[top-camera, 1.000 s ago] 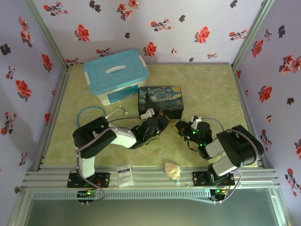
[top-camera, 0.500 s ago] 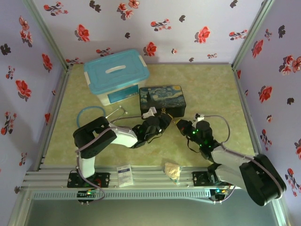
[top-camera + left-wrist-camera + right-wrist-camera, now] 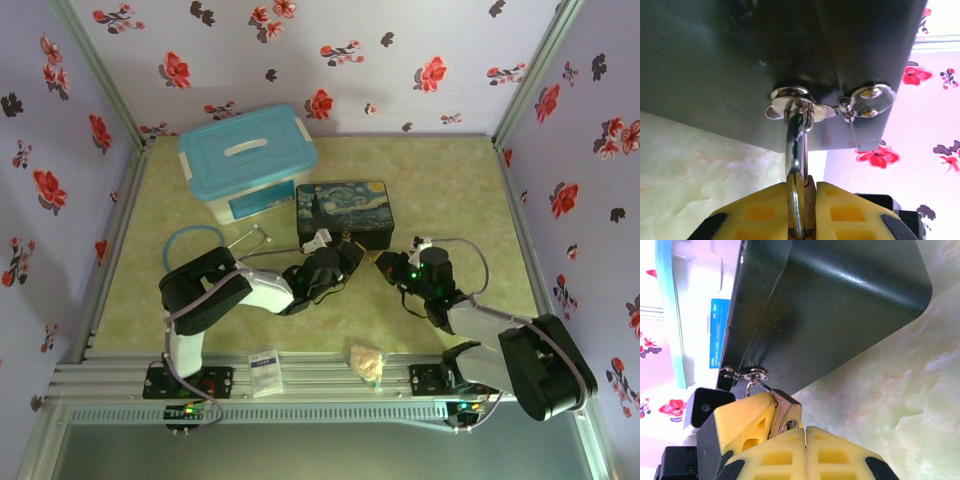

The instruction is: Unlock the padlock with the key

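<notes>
Now, your left claw point(image 3: 801, 201) is pinched narrow on the padlock point(image 3: 786, 412). Its silver shackle point(image 3: 796, 150) rises from between the pads and passes through the clasp point(image 3: 807, 107) of the starry-night box point(image 3: 345, 212) just ahead of the claw. Your right claw point(image 3: 805, 440) is closed tight, pads together, its tip just beside the padlock's brass body, over the green worktop point(image 3: 900, 405). You cannot tell whether the key sits between those pads.
</notes>
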